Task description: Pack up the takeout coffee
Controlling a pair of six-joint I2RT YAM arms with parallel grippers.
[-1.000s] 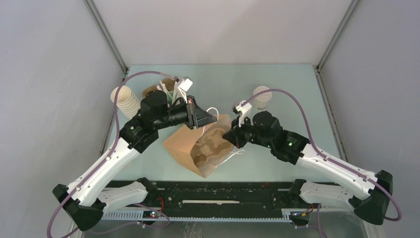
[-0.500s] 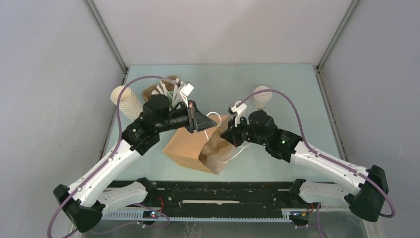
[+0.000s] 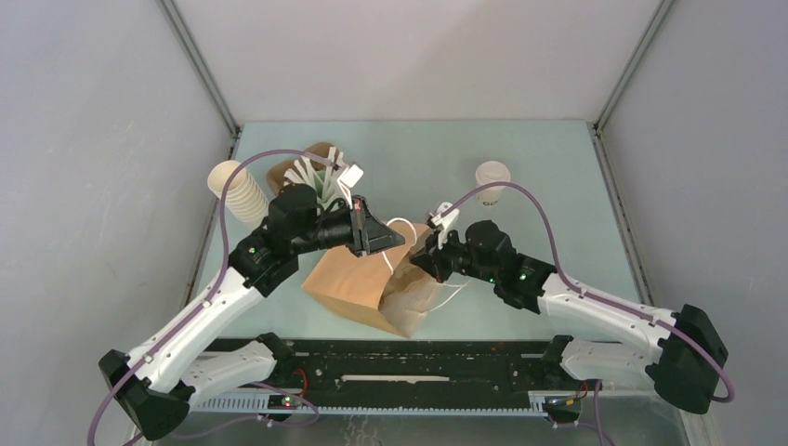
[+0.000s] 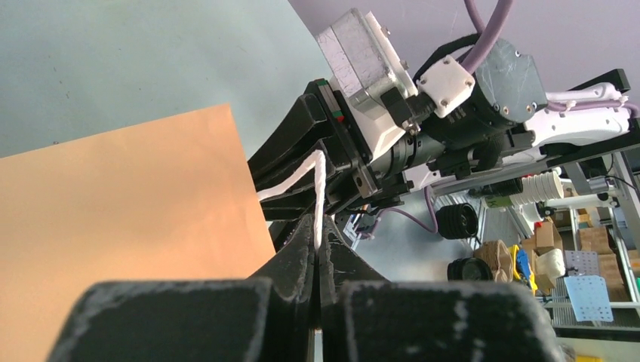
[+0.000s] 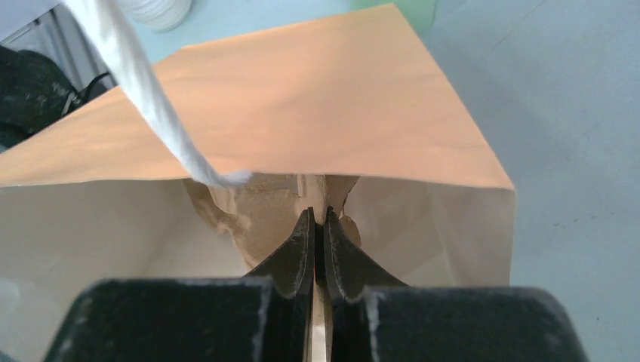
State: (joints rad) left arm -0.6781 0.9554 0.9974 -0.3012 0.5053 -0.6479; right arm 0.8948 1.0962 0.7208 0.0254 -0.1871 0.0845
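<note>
The left pincer is clenched on the white cord handle of a brown paper bag; the cord rises out from between its tips. Directly opposite, almost tip to tip with it, the right pincer is clenched on the edge of a brown cardboard tray inside the bag's mouth. Past the right pincer's tips the bag's pale inside shows, with the rest of the tray in it and the bag's upper wall stretched above.

The coffee cup stands upright on the tabletop, well beyond the right pincer and off to its right, apart from the bag and from both arms.

Behind the left pincer, close against that arm's wrist, is a green cup of white sticks. Farther to that pincer's left, a stack of cups leans near the tabletop's edge.
</note>
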